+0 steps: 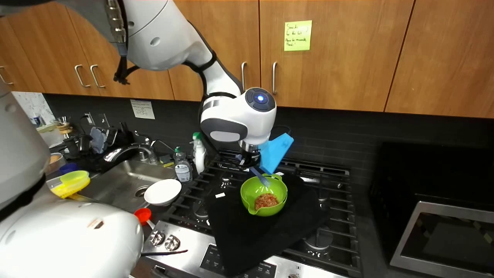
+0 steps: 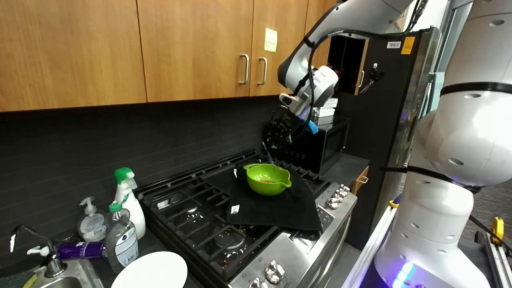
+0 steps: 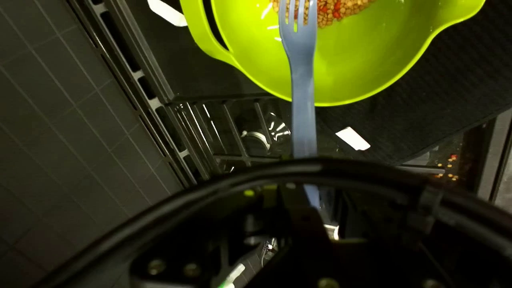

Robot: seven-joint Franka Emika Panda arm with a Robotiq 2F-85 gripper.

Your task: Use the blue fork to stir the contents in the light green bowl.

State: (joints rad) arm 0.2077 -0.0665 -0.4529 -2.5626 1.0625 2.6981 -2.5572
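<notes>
The light green bowl (image 1: pixel 252 189) stands on a black cloth on the stove; it also shows in an exterior view (image 2: pixel 266 186) and the wrist view (image 3: pixel 360 76). The contents (image 1: pixel 266 201), a small reddish-brown heap, lie in it; part shows in the wrist view (image 3: pixel 340 12). My gripper (image 1: pixel 250 162) is above the bowl's rear side, shut on the blue fork (image 1: pixel 260 177). The fork (image 3: pixel 303 88) points tines down into the bowl. In an exterior view the tines end short of the heap; contact is unclear. The fingertips are dark and mostly hidden in the wrist view.
The black cloth (image 1: pixel 247 239) covers part of the stove grates (image 1: pixel 197 197). The dark backsplash (image 2: pixel 80 160) is close behind the gripper, with cabinets (image 1: pixel 332 69) above. A microwave (image 1: pixel 444 235), spray bottle (image 1: pixel 199 154), soap bottle (image 1: pixel 183 170), white dish (image 1: pixel 163 192) and sink (image 1: pixel 123 177) stand around.
</notes>
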